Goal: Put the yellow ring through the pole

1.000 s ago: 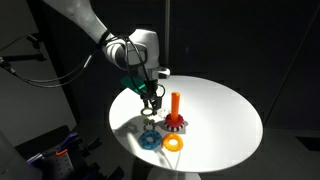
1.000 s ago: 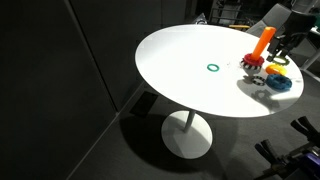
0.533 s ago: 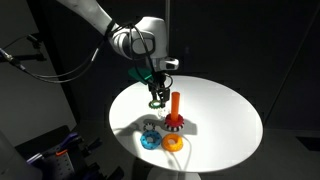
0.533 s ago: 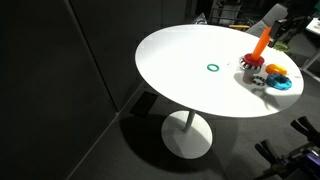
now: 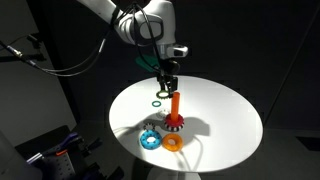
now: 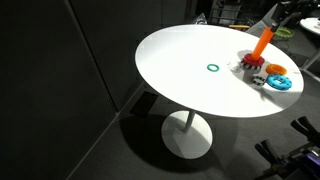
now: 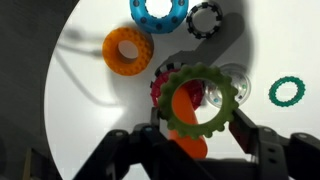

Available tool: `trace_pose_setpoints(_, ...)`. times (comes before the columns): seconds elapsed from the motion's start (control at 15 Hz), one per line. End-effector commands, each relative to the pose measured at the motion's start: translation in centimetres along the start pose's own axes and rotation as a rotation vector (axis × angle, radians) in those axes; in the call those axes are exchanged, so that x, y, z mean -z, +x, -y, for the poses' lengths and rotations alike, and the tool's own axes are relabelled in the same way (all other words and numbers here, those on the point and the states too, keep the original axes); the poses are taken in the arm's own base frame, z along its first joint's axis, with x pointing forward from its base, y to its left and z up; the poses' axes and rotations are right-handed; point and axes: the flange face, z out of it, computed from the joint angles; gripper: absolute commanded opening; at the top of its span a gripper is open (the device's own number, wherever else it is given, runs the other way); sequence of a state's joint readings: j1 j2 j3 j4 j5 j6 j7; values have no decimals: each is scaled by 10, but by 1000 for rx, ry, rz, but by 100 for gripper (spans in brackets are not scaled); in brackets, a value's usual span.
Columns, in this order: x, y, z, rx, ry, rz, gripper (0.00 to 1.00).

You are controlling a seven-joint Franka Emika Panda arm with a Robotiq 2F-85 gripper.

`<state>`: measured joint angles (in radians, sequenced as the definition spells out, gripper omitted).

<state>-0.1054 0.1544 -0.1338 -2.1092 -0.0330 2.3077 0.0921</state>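
The yellow ring [image 7: 127,50] lies flat on the white table beside the pole, and it shows in both exterior views [image 5: 175,142] [image 6: 276,70]. The pole [image 5: 175,104] [image 6: 262,44] is an upright orange peg on a red-and-white base. My gripper [image 5: 168,84] hangs just above the pole's top. In the wrist view the gripper [image 7: 198,122] is shut on an olive-green toothed ring [image 7: 200,73], not on the yellow ring. The pole [image 7: 190,145] shows through that ring's hole. In an exterior view the gripper [image 6: 284,12] is at the frame's top right edge.
A blue ring [image 7: 158,12] [image 5: 151,140] [image 6: 280,83] and a small black toothed ring [image 7: 205,18] lie near the yellow ring. A thin green ring [image 7: 287,91] [image 5: 158,100] [image 6: 212,68] lies apart. The round table [image 5: 230,112] stands in dark surroundings.
The gripper has risen from the table near the rings and moved across to above the pole, carrying the olive-green toothed ring.
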Motion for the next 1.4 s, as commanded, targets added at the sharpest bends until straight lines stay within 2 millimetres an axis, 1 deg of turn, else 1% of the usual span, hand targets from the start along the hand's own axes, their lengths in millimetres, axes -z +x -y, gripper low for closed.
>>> trace_pose_setpoints(0.0, 16, 18, -6, -60, 0, -3, 45)
trace_pose_setpoints(0.27, 20, 32, -10, -88, 9, 2, 45)
trace_pose_setpoints(0.53, 17, 48, -14, -103, 24, 10, 45)
trace_pose_setpoints(0.93, 6, 70, -22, -125, 43, 19, 45)
trace_pose_setpoints(1.13, -3, 76, -23, -131, 60, 24, 45)
trace_pose_setpoints(1.33, -13, 77, -19, -129, 76, 35, 45)
